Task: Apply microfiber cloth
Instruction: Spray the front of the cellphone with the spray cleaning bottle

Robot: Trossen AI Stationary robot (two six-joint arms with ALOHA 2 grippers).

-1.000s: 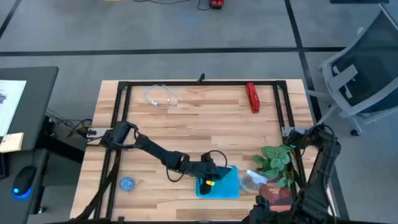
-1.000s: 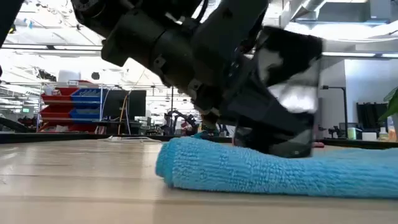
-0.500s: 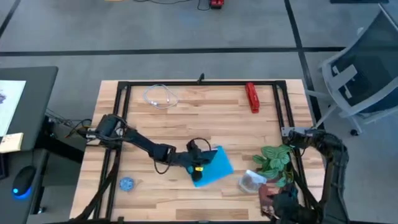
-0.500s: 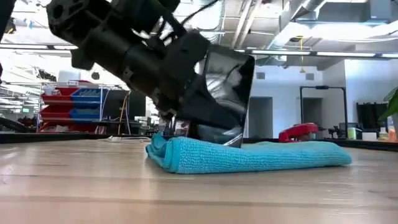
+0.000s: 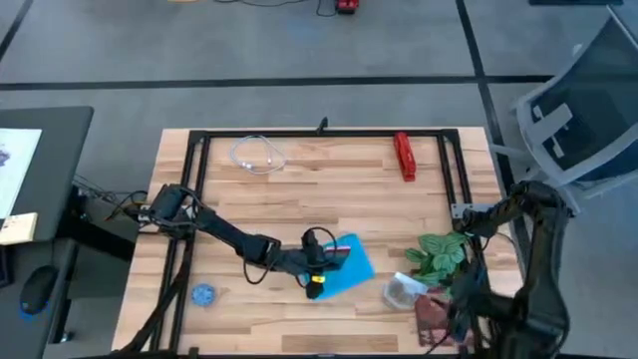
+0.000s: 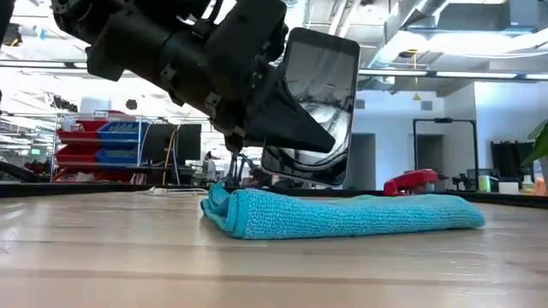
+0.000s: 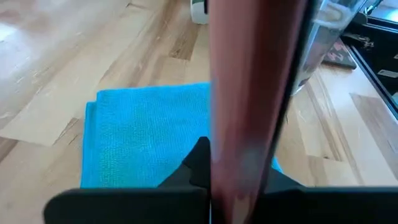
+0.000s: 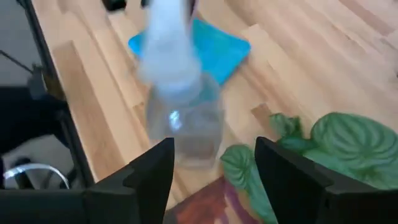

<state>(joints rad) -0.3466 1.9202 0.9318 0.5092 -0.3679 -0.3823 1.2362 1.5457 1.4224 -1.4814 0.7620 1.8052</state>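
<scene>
The sky-blue microfiber cloth lies flat on the wooden table, near its middle front. It also shows in the low view and the left wrist view. My left gripper is shut on a black smartphone, which stands tilted just above the cloth's left part. My right gripper is open near the table's front right corner. It touches nothing and faces a clear spray bottle. My left gripper pinches the smartphone between its two fingers, one finger on the screen face near the phone's lower end. The fingers come slanting down from the table's left. The phone stands steeply tilted, its lower end just above the cloth.
A green plant, the clear bottle and a brownish object crowd the front right. A red object and a white cable lie at the far side. A small blue disc sits front left.
My left gripper has drawn the phone and cloth from the front edge toward the table's middle and left; the cloth slid and turned about. In the last half second the gripper rose, and the phone, which had rested on the cloth, lifted off it and stands more upright.
</scene>
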